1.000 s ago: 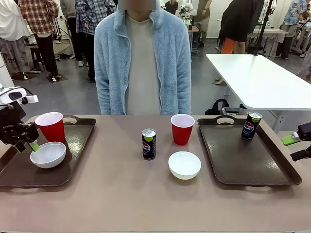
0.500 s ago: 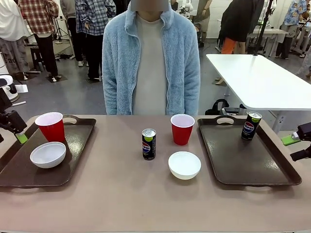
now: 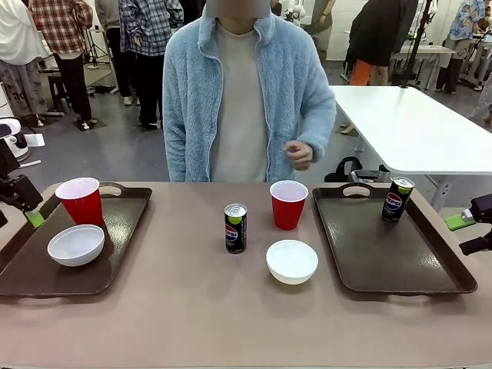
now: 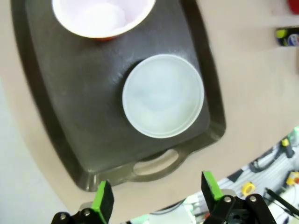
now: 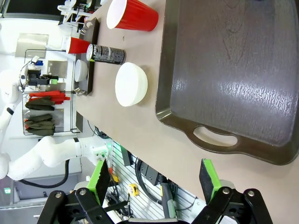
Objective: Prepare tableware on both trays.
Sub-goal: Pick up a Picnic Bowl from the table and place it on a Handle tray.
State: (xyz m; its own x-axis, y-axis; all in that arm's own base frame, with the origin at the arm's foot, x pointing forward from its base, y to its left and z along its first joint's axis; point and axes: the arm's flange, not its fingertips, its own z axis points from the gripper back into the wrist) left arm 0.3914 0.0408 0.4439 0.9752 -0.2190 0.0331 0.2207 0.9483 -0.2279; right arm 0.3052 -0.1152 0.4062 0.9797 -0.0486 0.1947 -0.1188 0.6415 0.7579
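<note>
Red cup [image 3: 79, 200], white bowl [image 3: 76, 244] on tray [image 3: 123, 223] | left jaws spread, seemingly beyond rim

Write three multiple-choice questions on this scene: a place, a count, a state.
1. Where does the middle white bowl rest? A. left tray B. bare table C. right tray
2. How many cans stand here? A. one B. two C. three
3. How is the left end effector? A. open, empty B. shut on a cup C. shut on a bowl
Answers: 1 B, it lies between the left tray and the right tray. 2 B, one mid-table, one on the right tray. 3 A, its green pads stand apart, nothing between.
</note>
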